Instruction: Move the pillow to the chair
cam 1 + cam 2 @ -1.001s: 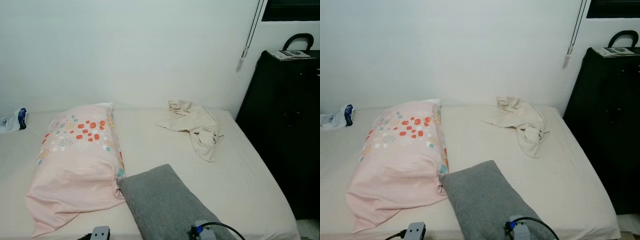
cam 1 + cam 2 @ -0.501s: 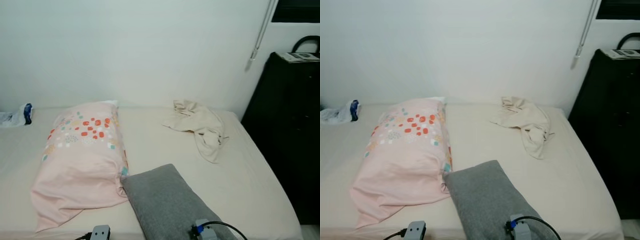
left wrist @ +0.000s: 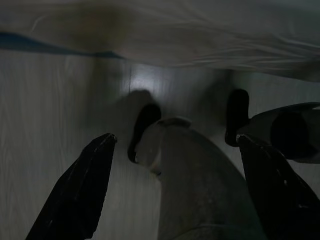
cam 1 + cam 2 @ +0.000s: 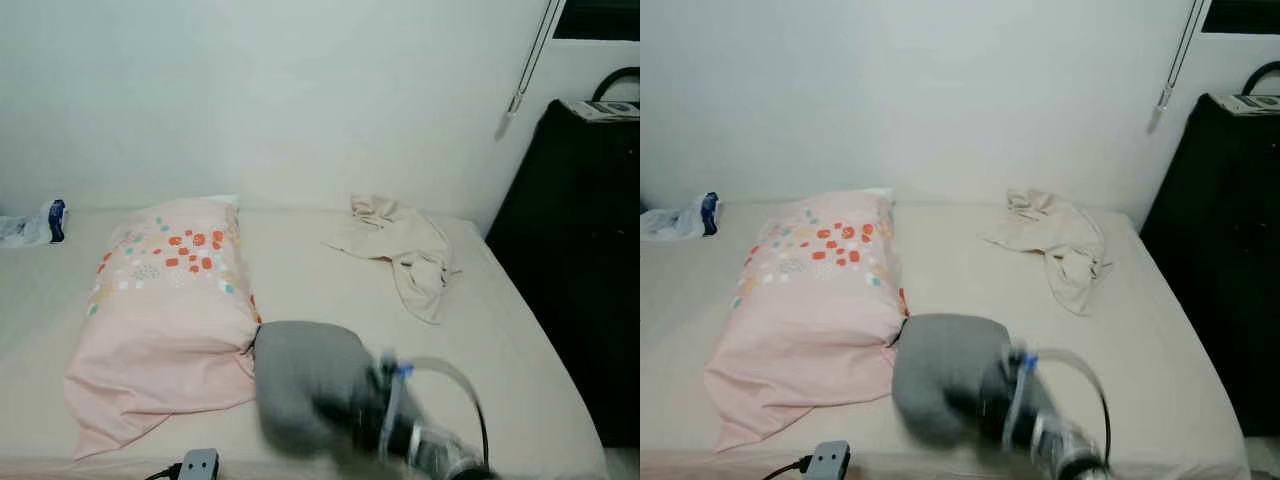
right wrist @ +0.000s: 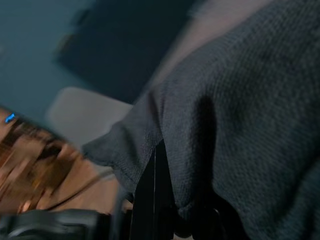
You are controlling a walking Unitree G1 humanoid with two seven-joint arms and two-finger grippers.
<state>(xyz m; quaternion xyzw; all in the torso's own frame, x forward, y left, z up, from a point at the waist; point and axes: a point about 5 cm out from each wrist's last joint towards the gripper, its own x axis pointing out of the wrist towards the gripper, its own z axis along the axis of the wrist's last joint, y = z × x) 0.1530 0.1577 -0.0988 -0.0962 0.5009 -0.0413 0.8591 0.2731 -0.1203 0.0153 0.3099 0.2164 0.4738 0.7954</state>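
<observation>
A grey pillow [image 4: 300, 372] lies bunched up near the front edge of the bed [image 4: 500, 340], its near end raised and folded. My right gripper [image 4: 352, 405] is blurred and reaches into the pillow from the lower right. In the right wrist view its black fingers [image 5: 156, 200] are shut on a fold of the grey pillow [image 5: 240, 100]. A pink pillow [image 4: 165, 300] with coloured dots lies to the left, touching the grey one. My left gripper [image 3: 176, 139] hangs low and open over the wooden floor, holding nothing.
A crumpled beige cloth [image 4: 400, 245] lies at the back right of the bed. A tall black cabinet [image 4: 575, 250] stands against the bed's right side. A plastic bag [image 4: 30, 225] sits at the far left by the wall. A blind cord [image 4: 530, 55] hangs near the cabinet.
My right arm has risen into view and the grey pillow, flat before, is now bunched and lifted at its near end. The camera has shifted slightly.
</observation>
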